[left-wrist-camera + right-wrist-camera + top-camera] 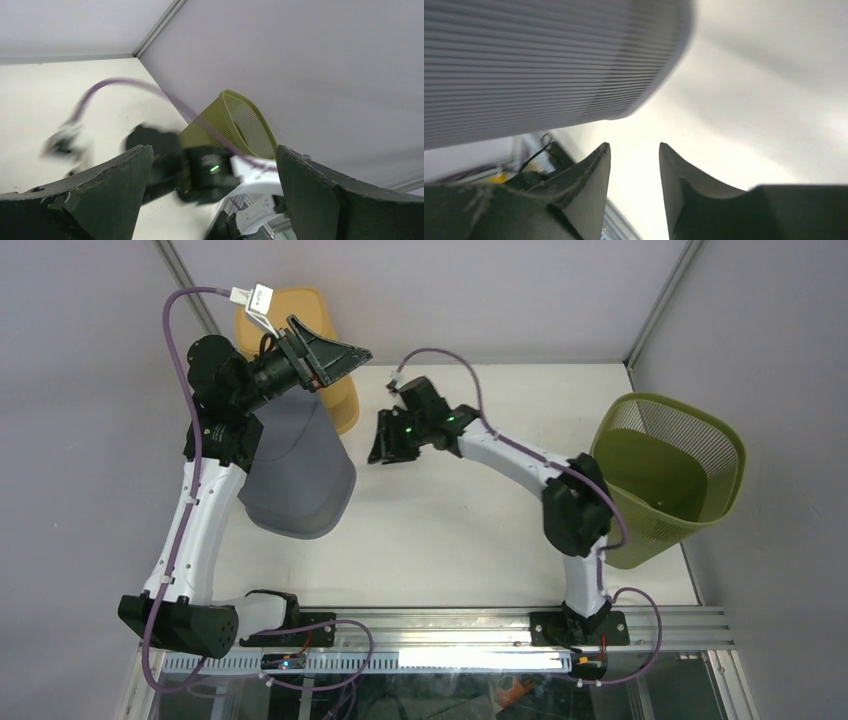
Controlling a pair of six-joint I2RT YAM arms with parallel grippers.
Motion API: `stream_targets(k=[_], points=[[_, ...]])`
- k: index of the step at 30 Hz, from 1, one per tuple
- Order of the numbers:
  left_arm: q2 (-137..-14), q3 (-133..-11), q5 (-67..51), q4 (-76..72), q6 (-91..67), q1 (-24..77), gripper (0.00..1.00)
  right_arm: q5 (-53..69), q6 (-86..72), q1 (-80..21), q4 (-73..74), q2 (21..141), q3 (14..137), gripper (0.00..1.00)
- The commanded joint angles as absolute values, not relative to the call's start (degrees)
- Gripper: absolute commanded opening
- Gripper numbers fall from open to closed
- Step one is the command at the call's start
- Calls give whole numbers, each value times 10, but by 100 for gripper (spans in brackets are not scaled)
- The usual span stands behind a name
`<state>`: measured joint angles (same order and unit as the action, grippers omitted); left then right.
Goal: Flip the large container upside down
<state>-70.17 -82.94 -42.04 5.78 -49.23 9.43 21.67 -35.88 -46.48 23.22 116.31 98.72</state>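
Note:
A large grey container (300,465) lies at the left of the table with its closed, smooth side up, next to my left arm. Its ribbed grey wall fills the upper left of the right wrist view (524,60). My left gripper (340,360) is open and empty, raised above the table behind the grey container; in its wrist view (212,200) the jaws stand wide apart. My right gripper (383,445) is open and empty, just right of the grey container and apart from it; its wrist view (634,147) shows bare table between the fingers.
An orange container (330,340) stands at the back left, partly hidden by my left wrist. A green mesh basket (670,470) stands upright at the right edge, also in the left wrist view (240,125). Walls close the back and sides.

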Motion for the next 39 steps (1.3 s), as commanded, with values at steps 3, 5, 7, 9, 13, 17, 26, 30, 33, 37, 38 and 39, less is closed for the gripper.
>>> stream_targets(k=[3, 5, 7, 9, 13, 17, 26, 30, 33, 37, 38, 39], points=[[-729, -828, -392, 100, -423, 122, 99, -78, -191, -392, 408, 903, 989, 56], [-749, -838, -364, 128, -391, 158, 99, -177, -174, -379, 466, 849, 1001, 58], [-773, -853, -324, 158, -358, 199, 99, -269, -168, -368, 515, 806, 1011, 62], [-799, -868, -285, 189, -325, 237, 99, -348, -176, -363, 572, 773, 1024, 66], [-864, -896, -189, 258, -261, 319, 99, -430, -219, -355, 657, 726, 1042, 77], [-912, -895, -116, 292, -229, 371, 99, -446, -268, -341, 725, 702, 1021, 82], [-951, -869, -25, 317, -221, 400, 99, -384, -298, -269, 717, 660, 917, 79], [-952, -864, -22, 317, -221, 400, 99, -330, -272, -221, 671, 650, 875, 67], [-953, -863, -25, 317, -221, 400, 99, -301, -251, -202, 642, 654, 849, 55], [-950, -862, -23, 317, -222, 400, 99, -265, -222, -191, 612, 675, 854, 34], [-949, -861, -21, 317, -222, 400, 99, -249, -216, -191, 603, 680, 861, 26], [-947, -861, -20, 317, -222, 400, 99, -229, -210, -191, 589, 683, 868, 19]])
